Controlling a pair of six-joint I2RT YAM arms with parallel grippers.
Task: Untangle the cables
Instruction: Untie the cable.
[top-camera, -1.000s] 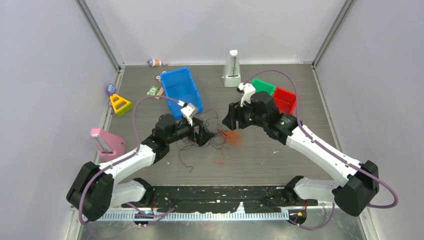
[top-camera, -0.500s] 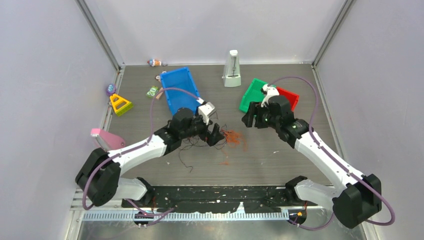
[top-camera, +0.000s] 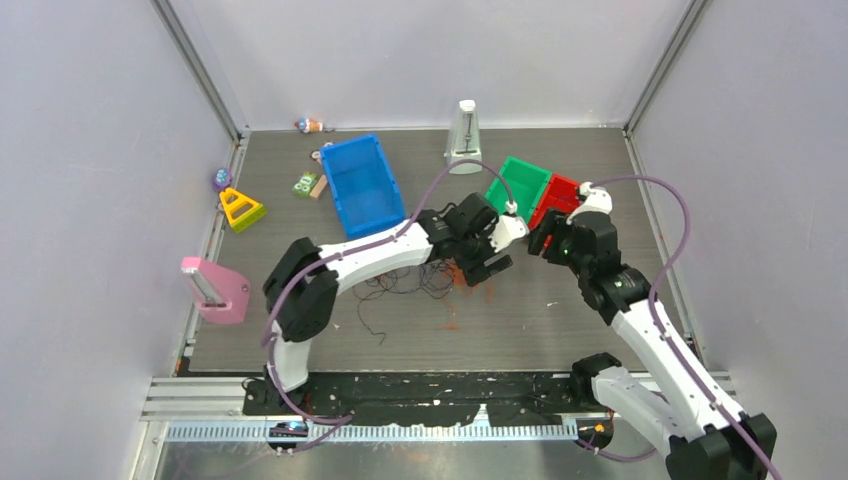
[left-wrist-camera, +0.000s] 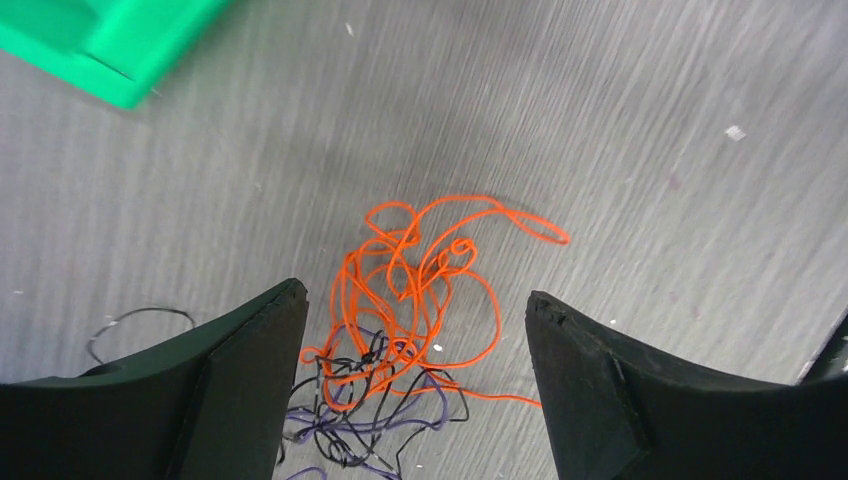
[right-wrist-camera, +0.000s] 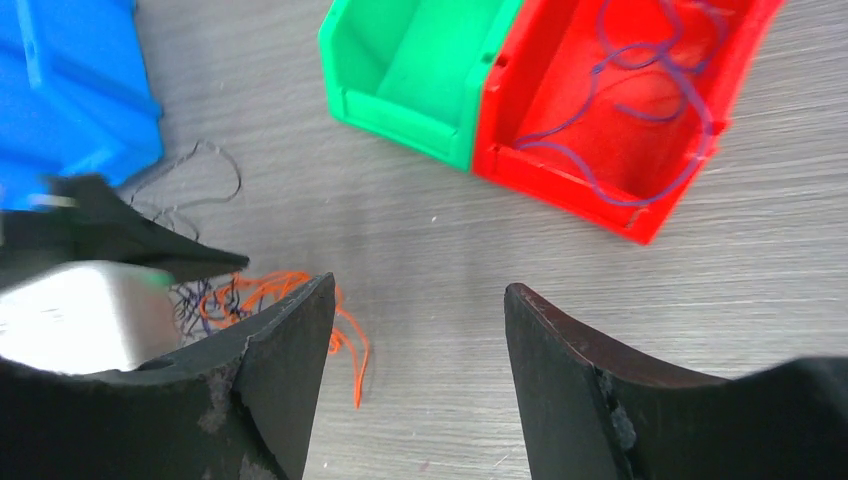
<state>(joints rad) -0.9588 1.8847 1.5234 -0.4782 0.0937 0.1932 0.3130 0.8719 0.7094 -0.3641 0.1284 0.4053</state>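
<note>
Pink is the colour of the block (top-camera: 212, 290) at the far left of the table (top-camera: 560, 330), and next come a yellow triangle (top-camera: 240, 208) and a blue bin (top-camera: 362, 185). Near the middle the cables (left-wrist-camera: 395, 300) lie on the table in a small messy clump, orange loops with black and purple bits mixed in at one end, and the left gripper (left-wrist-camera: 412, 297) is right over them with its jaws wide apart and nothing in them. Further right a green bin (top-camera: 520, 185) touches a red bin (top-camera: 562, 195) with purple strands (right-wrist-camera: 640, 90) inside, and the right gripper (right-wrist-camera: 420, 290) is near them, its jaws apart too and holding nothing.
</note>
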